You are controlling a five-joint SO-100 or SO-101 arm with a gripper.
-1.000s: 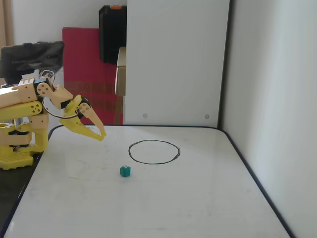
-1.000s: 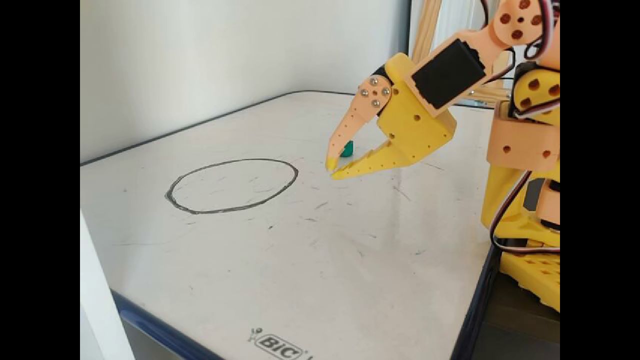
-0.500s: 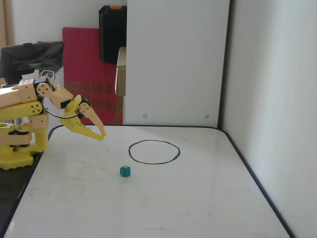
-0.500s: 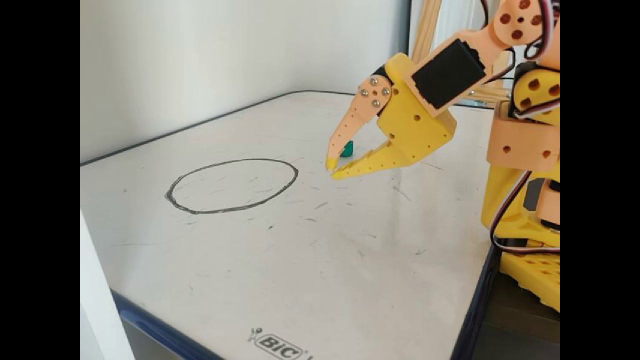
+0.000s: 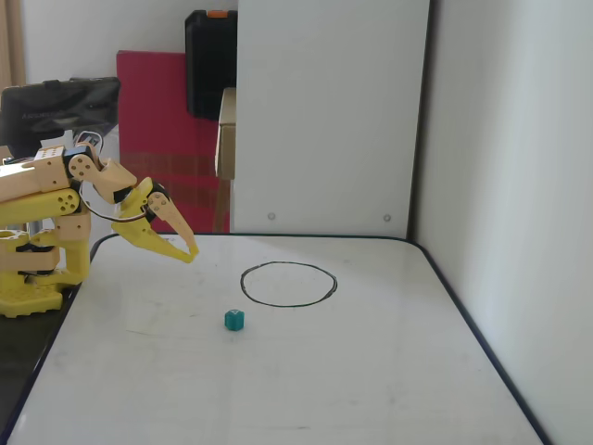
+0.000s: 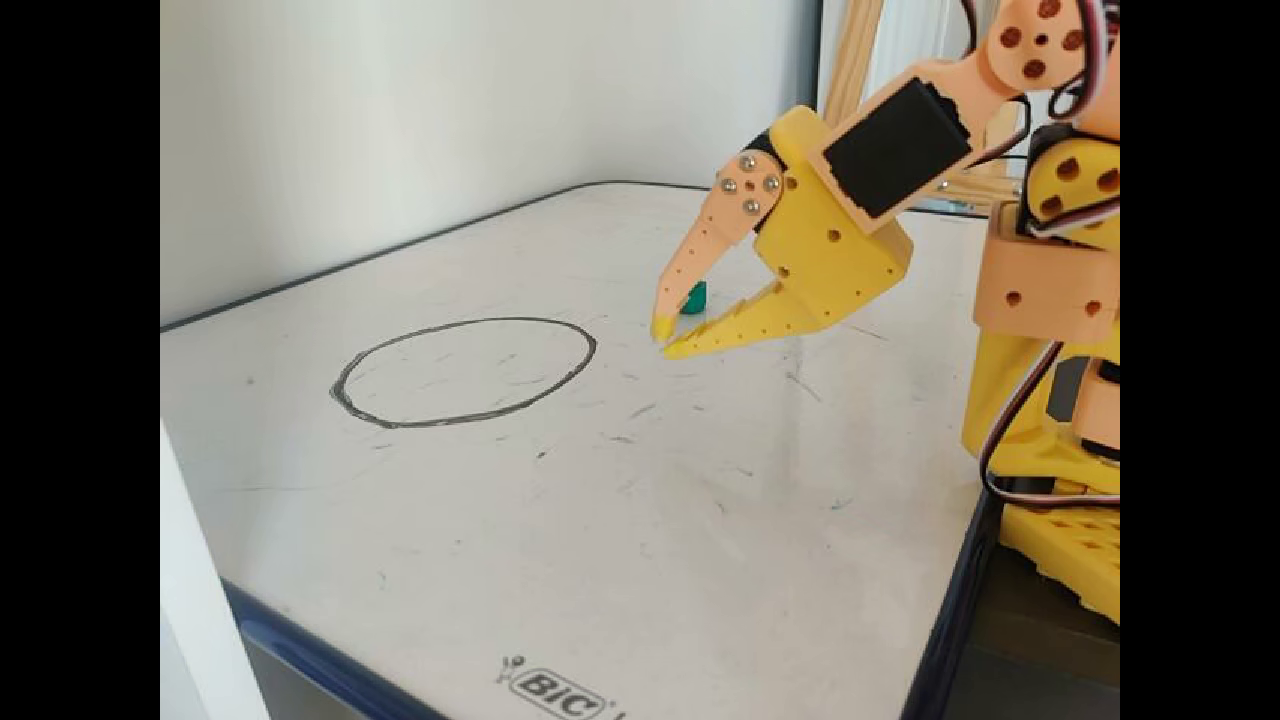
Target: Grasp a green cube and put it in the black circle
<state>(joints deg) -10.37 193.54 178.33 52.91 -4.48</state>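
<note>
A small green cube (image 5: 234, 320) sits on the whiteboard (image 5: 371, 380), just in front of the hand-drawn black circle (image 5: 243, 283) and outside it. My yellow and peach gripper (image 5: 190, 252) hovers over the board's back left, well apart from the cube, with its fingertips together and nothing between them. In the other fixed view the gripper (image 6: 665, 338) points down and left above the whiteboard (image 6: 600, 550). The cube (image 6: 695, 297) shows partly behind the peach finger (image 6: 700, 250), farther away on the board. The circle (image 6: 470, 320) lies to the left.
The arm's yellow base (image 5: 32, 278) stands at the board's left edge. A white panel (image 5: 329, 111) stands behind the board and a wall (image 5: 519, 185) runs along its right. A red board (image 5: 162, 120) and a black case (image 5: 208, 60) stand behind.
</note>
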